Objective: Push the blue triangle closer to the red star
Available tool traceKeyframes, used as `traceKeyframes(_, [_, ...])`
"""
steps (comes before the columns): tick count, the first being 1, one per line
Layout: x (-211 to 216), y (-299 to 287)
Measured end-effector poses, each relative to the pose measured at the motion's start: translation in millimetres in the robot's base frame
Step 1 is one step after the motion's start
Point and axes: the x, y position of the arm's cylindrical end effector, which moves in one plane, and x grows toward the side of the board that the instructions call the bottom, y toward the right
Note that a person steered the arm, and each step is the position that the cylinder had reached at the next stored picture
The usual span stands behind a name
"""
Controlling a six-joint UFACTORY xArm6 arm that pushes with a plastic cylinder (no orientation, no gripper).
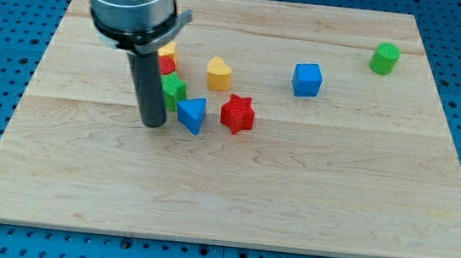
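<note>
The blue triangle (192, 114) lies near the board's middle, left of the red star (237, 113), with a small gap between them. My tip (153, 123) rests on the board just left of the blue triangle, very close to it or touching it. The rod hides part of the green star (174, 89) behind it.
A yellow heart (218, 74) lies above the red star. A red block (167, 64) and a yellow block (167, 50) sit behind the rod, partly hidden. A blue cube (307, 79) is right of centre. A green cylinder (384, 57) is at the top right.
</note>
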Motion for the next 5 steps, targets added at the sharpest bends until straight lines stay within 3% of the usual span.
traceKeyframes(5, [2,78])
